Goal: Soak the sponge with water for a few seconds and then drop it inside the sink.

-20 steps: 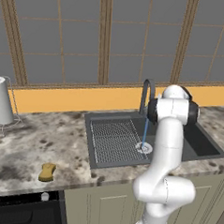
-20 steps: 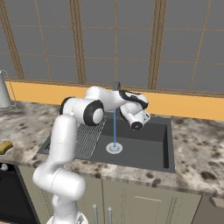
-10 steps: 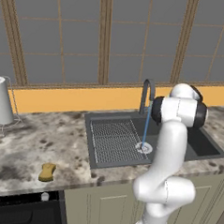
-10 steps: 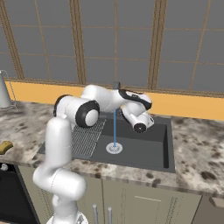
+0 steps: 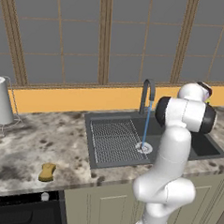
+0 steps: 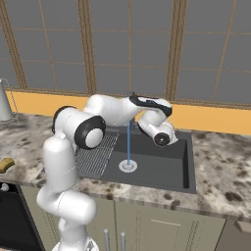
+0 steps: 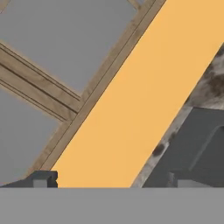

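Grey-paned windows [image 5: 80,41] above orange backsplash [image 5: 82,99]

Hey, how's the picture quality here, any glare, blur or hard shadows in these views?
Left base view: flat, even rendered light, no glare; the sponge casts only a faint shadow on the counter. Right base view: sharp, the water stream crisp above the sink. Hand view: tilted and soft-edged, the fingertips slightly blurry.

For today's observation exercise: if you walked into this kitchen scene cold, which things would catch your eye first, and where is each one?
First, the white robot arm bending over the dark sink, its open gripper held above the basin's right half with nothing in it. Next, the thin blue stream of water running from the faucet to the drain. Last, the small yellow sponge lying far off on the counter, left of the sink.
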### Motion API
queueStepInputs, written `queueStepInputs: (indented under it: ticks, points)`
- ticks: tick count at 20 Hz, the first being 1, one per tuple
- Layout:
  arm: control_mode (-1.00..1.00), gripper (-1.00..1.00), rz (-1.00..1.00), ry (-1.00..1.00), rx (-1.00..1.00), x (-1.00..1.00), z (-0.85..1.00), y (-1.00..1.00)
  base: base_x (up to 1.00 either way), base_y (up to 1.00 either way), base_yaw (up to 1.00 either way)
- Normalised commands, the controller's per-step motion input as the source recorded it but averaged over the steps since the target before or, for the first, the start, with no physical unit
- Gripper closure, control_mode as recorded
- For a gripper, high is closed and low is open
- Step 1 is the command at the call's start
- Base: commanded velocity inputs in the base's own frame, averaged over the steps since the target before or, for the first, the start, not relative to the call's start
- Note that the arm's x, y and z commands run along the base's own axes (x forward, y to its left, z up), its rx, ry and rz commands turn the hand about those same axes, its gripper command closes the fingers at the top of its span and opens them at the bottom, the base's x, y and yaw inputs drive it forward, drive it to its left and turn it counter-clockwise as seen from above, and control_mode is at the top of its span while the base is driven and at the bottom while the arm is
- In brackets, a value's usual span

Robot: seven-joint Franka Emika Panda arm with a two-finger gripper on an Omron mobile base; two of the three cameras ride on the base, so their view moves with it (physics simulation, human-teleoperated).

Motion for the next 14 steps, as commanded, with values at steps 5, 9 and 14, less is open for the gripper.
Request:
queueStepInputs:
  ticks: [5, 9, 14]
  points:
    - [-1.00, -1.00, 0.00, 0.28, 0.00, 0.00, 0.40, -0.24, 0.00, 0.00, 0.00]
    - [-1.00, -1.00, 0.00, 0.23, 0.00, -0.26, 0.22, -0.09, 0.00, 0.00, 0.00]
    - [-1.00, -1.00, 0.00, 0.13, 0.02, -0.63, 0.42, -0.03, 0.00, 0.00, 0.00]
